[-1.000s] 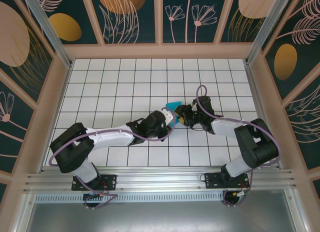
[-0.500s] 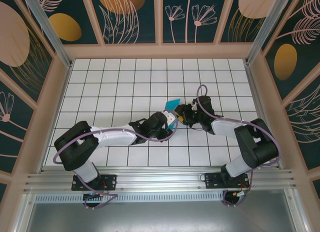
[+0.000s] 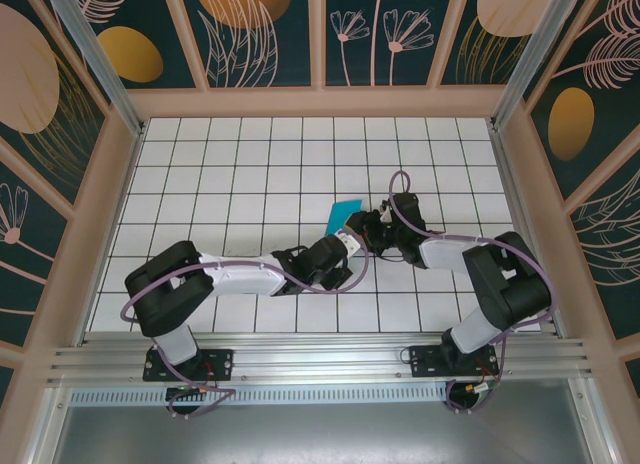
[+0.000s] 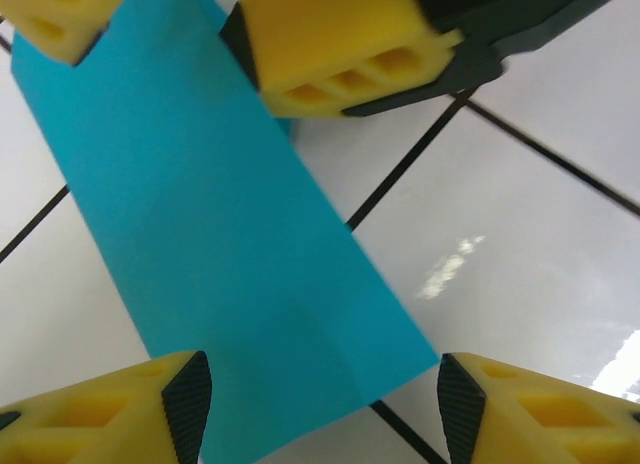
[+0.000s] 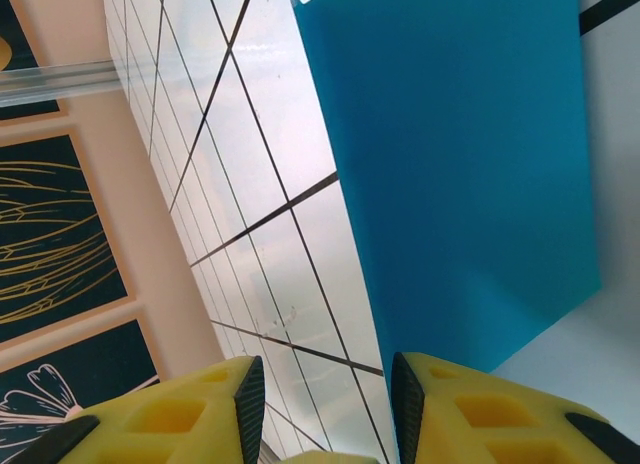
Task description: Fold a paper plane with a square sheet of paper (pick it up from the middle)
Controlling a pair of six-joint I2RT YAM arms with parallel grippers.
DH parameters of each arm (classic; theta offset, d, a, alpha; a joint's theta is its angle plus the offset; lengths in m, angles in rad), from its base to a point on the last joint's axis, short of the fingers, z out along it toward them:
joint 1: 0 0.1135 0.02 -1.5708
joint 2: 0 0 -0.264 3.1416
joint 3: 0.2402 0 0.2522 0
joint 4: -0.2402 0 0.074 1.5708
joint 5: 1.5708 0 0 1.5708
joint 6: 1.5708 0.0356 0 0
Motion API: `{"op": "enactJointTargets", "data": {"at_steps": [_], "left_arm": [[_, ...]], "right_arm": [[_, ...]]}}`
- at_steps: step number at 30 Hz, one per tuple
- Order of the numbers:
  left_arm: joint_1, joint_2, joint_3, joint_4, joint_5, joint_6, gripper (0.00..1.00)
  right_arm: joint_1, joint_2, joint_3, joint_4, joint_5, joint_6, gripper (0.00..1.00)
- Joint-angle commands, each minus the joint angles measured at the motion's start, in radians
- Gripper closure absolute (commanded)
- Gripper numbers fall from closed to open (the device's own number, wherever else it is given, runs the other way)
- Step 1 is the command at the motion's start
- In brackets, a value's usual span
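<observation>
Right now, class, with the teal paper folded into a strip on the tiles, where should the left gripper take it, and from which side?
Probably the near short end of the teal paper, entered lengthwise from where the left gripper hovers: the strip fits between its open fingers, and the right gripper straddles the far end.

From up top, my left gripper (image 3: pixel 350 240) and right gripper (image 3: pixel 362 226) crowd over the square sheet of paper (image 3: pixel 345 213). Most of it is buried under them, and any creases are way too small to read there. On my left wrist cam the sheet runs off the top edge. Its near end is clipped at the bottom between my own pads (image 4: pixel 100 409), which are cut off too. The right gripper's pads (image 4: pixel 340 44) get chopped at the top, so I can't tell if they touch the paper. On the right wrist cam, the sheet's near corner slips behind my finger (image 5: pixel 500 414).
</observation>
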State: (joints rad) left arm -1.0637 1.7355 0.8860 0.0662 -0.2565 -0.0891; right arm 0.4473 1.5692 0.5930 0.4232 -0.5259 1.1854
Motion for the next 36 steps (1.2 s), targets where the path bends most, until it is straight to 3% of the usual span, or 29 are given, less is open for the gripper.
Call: {"op": "enactJointTargets", "data": {"at_steps": [1, 11, 19, 26, 36], "left_arm": [[-0.011, 0.023, 0.022, 0.001, -0.088, 0.02, 0.37], [-0.021, -0.01, -0.001, 0.07, -0.123, 0.036, 0.49], [-0.02, -0.071, -0.027, 0.096, -0.109, 0.028, 0.71], [-0.02, -0.074, -0.028, 0.081, -0.087, 0.029, 0.85], [-0.021, -0.047, -0.003, 0.045, 0.004, 0.037, 0.89]], "right_arm": [[0.009, 0.012, 0.021, 0.029, -0.02, 0.001, 0.58], [0.01, 0.01, 0.027, -0.009, 0.003, -0.015, 0.58], [0.006, 0.01, 0.039, -0.053, 0.024, -0.037, 0.58], [0.004, 0.014, 0.055, -0.091, 0.04, -0.058, 0.58], [-0.005, 0.001, 0.087, -0.208, 0.094, -0.125, 0.57]]}}
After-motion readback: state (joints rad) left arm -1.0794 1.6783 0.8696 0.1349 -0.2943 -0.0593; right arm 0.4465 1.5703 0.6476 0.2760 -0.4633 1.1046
